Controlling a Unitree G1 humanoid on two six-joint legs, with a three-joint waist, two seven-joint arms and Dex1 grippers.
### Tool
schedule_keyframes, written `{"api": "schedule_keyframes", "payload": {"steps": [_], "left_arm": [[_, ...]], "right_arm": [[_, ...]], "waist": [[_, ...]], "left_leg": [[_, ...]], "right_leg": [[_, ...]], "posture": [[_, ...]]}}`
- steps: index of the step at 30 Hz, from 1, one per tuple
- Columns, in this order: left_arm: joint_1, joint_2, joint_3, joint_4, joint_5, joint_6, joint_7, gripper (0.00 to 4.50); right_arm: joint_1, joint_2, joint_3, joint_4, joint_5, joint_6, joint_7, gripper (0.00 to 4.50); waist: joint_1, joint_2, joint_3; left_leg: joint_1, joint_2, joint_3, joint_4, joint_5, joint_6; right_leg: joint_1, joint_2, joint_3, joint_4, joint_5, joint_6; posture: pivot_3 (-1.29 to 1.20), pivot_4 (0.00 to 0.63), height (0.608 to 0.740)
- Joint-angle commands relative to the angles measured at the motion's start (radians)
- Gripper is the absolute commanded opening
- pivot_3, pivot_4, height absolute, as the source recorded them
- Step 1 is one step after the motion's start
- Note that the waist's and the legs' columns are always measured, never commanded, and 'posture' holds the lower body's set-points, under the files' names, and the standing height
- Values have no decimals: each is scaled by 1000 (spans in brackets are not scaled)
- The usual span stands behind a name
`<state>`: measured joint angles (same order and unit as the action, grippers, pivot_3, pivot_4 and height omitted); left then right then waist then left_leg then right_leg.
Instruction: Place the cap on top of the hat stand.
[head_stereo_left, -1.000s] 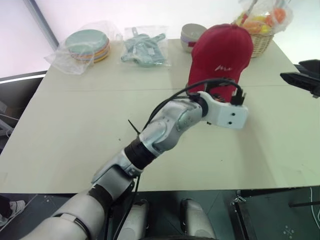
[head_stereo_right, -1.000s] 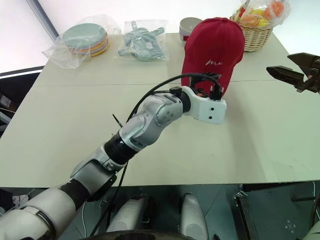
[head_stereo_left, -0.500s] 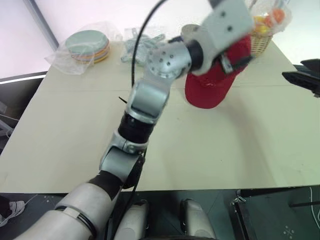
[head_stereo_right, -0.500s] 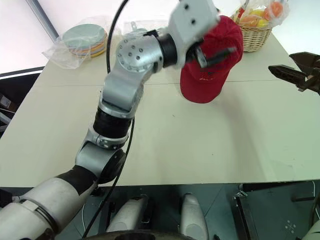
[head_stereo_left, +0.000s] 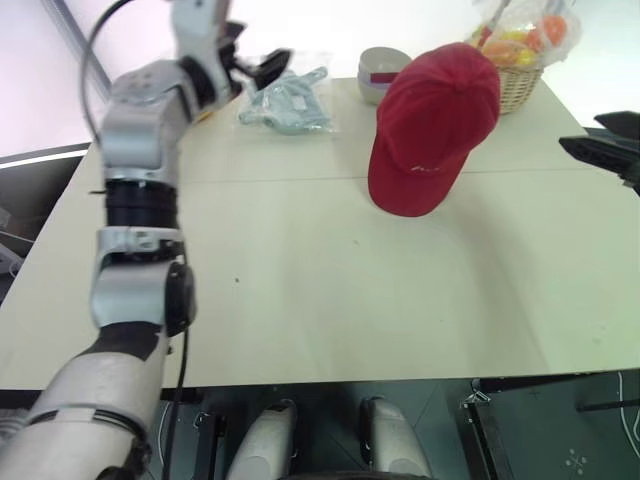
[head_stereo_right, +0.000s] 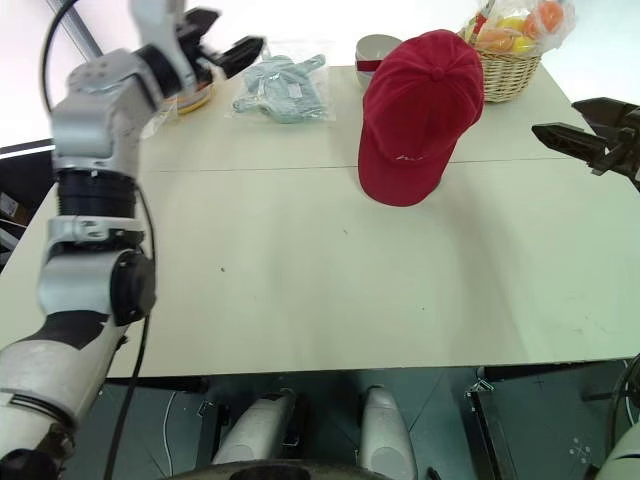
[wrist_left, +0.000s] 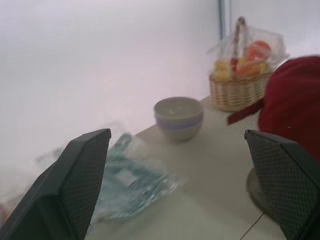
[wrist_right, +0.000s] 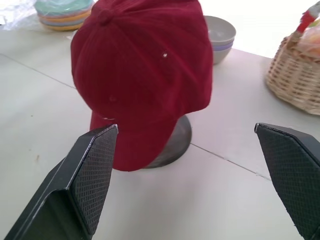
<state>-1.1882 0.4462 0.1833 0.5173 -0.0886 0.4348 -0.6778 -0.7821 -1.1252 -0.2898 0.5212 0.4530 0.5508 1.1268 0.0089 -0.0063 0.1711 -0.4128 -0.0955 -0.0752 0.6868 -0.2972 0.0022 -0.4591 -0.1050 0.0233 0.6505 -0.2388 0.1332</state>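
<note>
The dark red cap (head_stereo_right: 420, 110) rests on the hat stand, its brim hanging toward the table's front. Under the brim, part of the stand's round grey base (wrist_right: 176, 142) shows. My left gripper (head_stereo_right: 225, 35) is raised over the table's far left, well away from the cap, open and empty. In the left wrist view the cap (wrist_left: 295, 105) is off to one side of the fingers. At the right edge, level with the cap, my right gripper (head_stereo_right: 590, 130) is open and points at the cap (wrist_right: 142, 65), holding nothing.
At the table's (head_stereo_right: 350, 280) back stand a wicker basket (head_stereo_right: 505, 65) of wrapped fruit, lavender bowls (head_stereo_right: 378, 50), a bag of teal utensils (head_stereo_right: 285, 85) and bagged plates (head_stereo_right: 195, 95) behind my left arm.
My left arm swung up and far to the left, away from the cap's brim. The cap stayed on the stand. The right gripper kept still.
</note>
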Motion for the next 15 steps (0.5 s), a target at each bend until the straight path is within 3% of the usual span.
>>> {"api": "schedule_keyframes", "payload": {"steps": [1,7,15], "left_arm": [[102,81,28,-118,-56,53,-56,4473],[401,215,67,-404,-179,212,-154,4473],[575,207,123,-559,-269,294,-69,4473]], "right_arm": [[10,-3,-32,11,-2,-25,-7,4500],[84,24,-70,18,11,-11,-47,4500],[131,51,-80,-59,28,34,-83,4500]], "waist": [[2,0,0],[2,0,0],[2,0,0]], "left_leg": [[0,0,0,0,0,0],[0,0,-1,1,0,0],[0,0,-1,3,0,0]], "right_leg": [[0,0,0,0,0,0],[0,0,0,0,0,0],[1,0,0,1,0,0]], "posture": [[0,150,740],[0,150,740],[0,150,740]]}}
